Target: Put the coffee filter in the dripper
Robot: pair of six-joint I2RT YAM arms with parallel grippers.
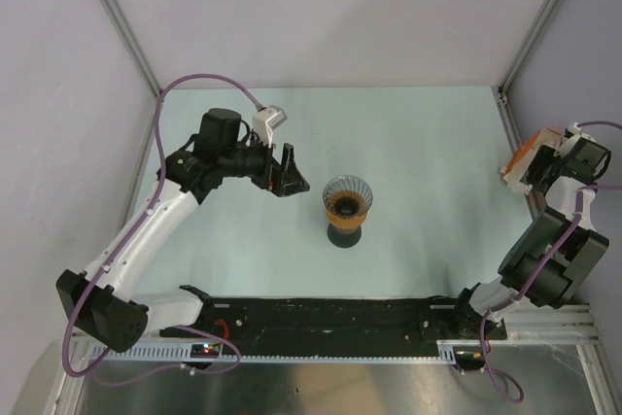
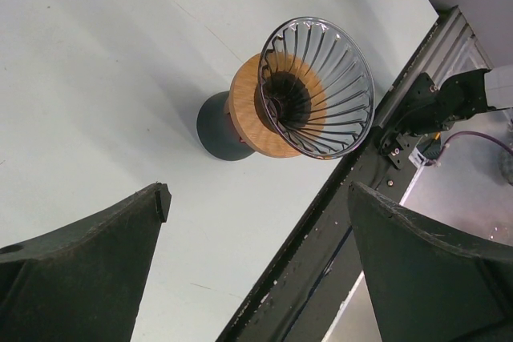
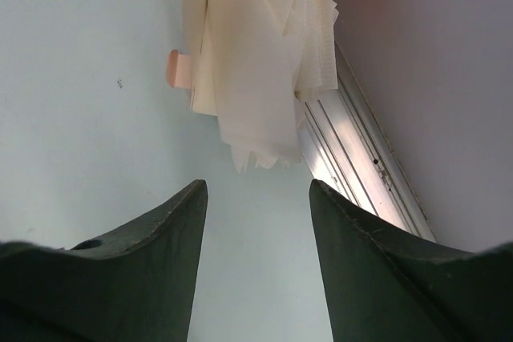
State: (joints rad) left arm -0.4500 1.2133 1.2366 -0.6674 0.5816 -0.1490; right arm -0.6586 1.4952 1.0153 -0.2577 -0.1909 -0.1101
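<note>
The dripper [image 1: 347,197], a clear ribbed cone, stands empty mid-table on an orange ring over a dark base. In the left wrist view it [image 2: 319,86] lies ahead of my fingers and apart from them. My left gripper [image 1: 285,173] [image 2: 256,194] is open and empty, just left of the dripper. A stack of white coffee filters [image 3: 258,54] in an orange holder [image 1: 518,156] stands at the table's right edge. My right gripper [image 1: 540,168] [image 3: 256,190] is open and empty. Its fingertips are just short of the stack's lower edge.
The orange ring [image 2: 247,116] and dark base [image 2: 216,127] carry the dripper. A metal frame rail [image 3: 353,162] runs along the right edge beside the filters. A black rail [image 1: 330,316] runs along the table's near edge. Grey walls close in the back and sides.
</note>
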